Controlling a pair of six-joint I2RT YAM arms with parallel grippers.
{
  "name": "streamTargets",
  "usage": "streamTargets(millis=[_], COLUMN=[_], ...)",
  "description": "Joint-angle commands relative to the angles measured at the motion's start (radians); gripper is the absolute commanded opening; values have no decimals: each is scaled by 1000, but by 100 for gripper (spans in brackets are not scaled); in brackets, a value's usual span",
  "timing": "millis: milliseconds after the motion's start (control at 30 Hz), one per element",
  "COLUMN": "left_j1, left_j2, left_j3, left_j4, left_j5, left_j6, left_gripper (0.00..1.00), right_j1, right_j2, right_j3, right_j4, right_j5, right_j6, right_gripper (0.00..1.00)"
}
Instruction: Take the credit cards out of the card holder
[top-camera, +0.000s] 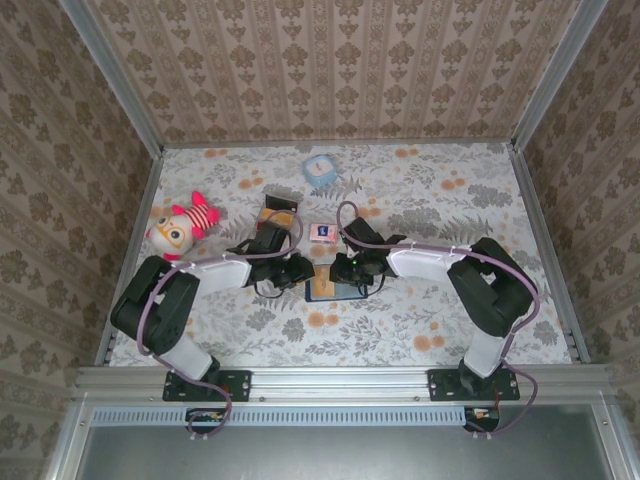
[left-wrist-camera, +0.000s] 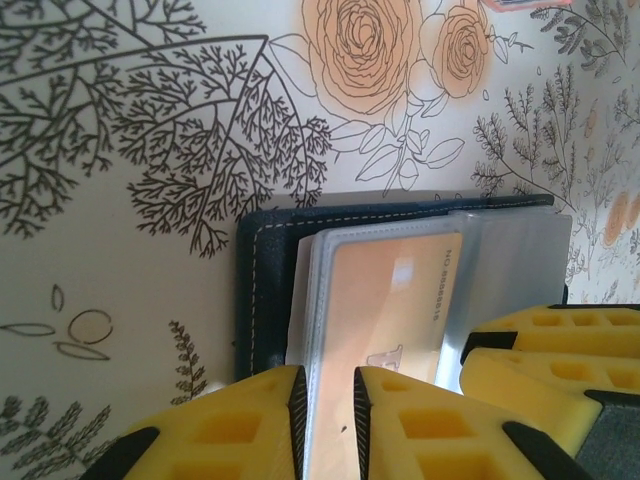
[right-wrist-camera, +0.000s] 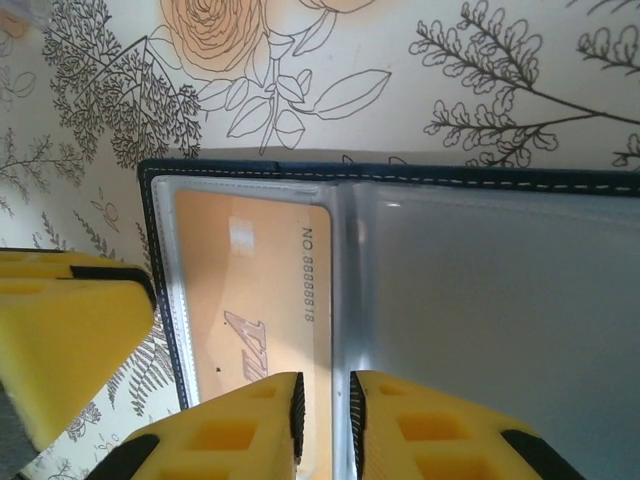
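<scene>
An orange credit card (left-wrist-camera: 390, 300) sits inside a clear sleeve (left-wrist-camera: 500, 270) of the open navy card holder (top-camera: 334, 290). The holder lies flat on the flowered table (top-camera: 450, 200), between the two arms.

In the left wrist view, one edge of the sleeve runs straight into the left gripper (left-wrist-camera: 328, 385). Its jaws stand part open around that plastic, with the card just beyond their tips.

In the right wrist view, the right gripper (right-wrist-camera: 325, 390) is over the middle of the holder. Its jaws are likewise part open, on the plastic ridge beside the card.

The two grippers are close together over the holder. Farther back on the table are a small box (top-camera: 322, 232), a red-and-tan box (top-camera: 278, 212), a striped plush toy (top-camera: 180, 228) and a pale blue object (top-camera: 319, 170).
</scene>
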Motion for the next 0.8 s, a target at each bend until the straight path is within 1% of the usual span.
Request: streamTargets(millis=[0,133,567,767], left_j1=[7,9,9,10], left_j2=[23,35,61,65], left_j3=[23,17,-13,-23], left_j4=[34,25,21,25], left_j5=[25,10,-8,-8], left_j6=[-4,-20,-53,-55], left_gripper=[21,20,16,15], right_j1=[-11,-16,-19,-19], right_j2=[24,38,53,64], right_j3=[12,9,-6,-7], right_j4=[38,55,64,72], right_j5=[-40,-59,-69,-81], right_j6=[17,18,21,26], right_gripper=[21,19,19,19])
